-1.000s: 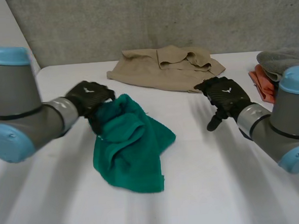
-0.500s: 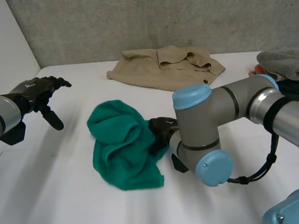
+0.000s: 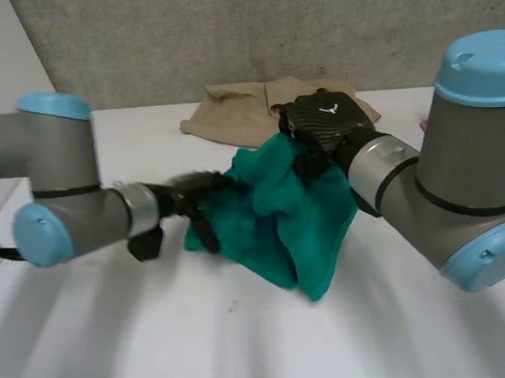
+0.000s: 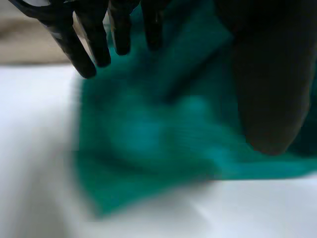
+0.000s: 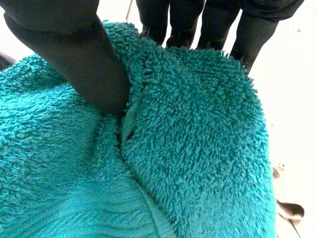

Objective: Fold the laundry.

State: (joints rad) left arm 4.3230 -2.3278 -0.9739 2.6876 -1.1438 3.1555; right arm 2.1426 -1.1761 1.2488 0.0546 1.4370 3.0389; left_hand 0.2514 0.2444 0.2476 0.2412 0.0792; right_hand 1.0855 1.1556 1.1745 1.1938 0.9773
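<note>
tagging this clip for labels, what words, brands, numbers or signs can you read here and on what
No words or numbers can be read.
The right hand bears a small white emblem on its back: a shape, no letters.
The green towel and the beige garment show no tag or print.

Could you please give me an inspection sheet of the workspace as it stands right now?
Surface: white table.
Job's things: green towel, bunched, its upper part lifted, the rest hanging towards the table; beige garment crumpled at the far side.
Clutter: nothing seen.
Hands: right hand pinches the towel's upper part between thumb and fingers; left hand at the towel's left edge, fingers straight.
Cables: nothing seen.
Surroundings: grey wall behind the table.
</note>
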